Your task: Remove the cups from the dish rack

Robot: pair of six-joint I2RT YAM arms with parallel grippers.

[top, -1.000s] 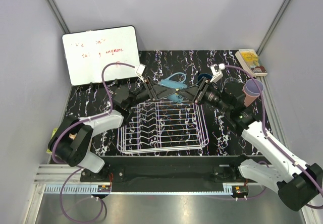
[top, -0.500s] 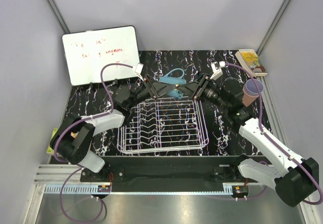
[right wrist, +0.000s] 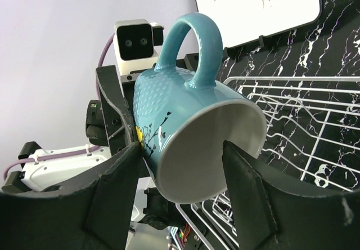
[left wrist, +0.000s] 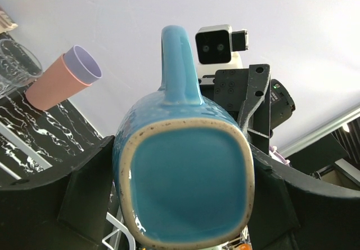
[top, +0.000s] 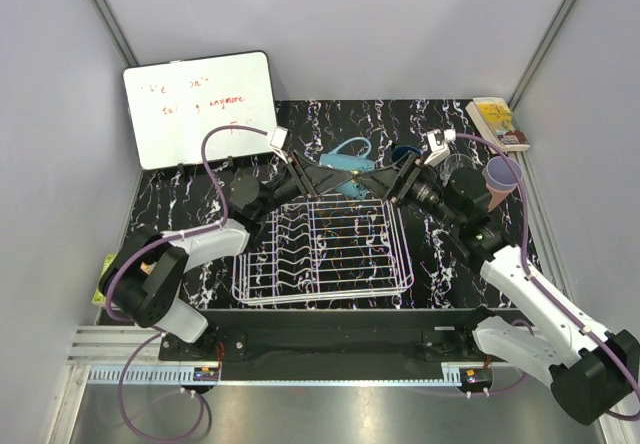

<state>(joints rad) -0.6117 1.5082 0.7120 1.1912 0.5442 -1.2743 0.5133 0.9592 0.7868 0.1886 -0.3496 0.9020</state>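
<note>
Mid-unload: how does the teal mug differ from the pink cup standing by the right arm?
The teal mug has a loop handle; the pink cup has none. The mug lies on its side in the air in the left gripper; the pink cup stands upright on the table. The mug is empty; the pink cup has a lavender cup nested inside. Neither sits in the dish rack.

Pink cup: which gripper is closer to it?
Right. The right gripper reaches at the mug from the pink cup's side. The left gripper holds the mug from the other side, farther from the cup.
</note>
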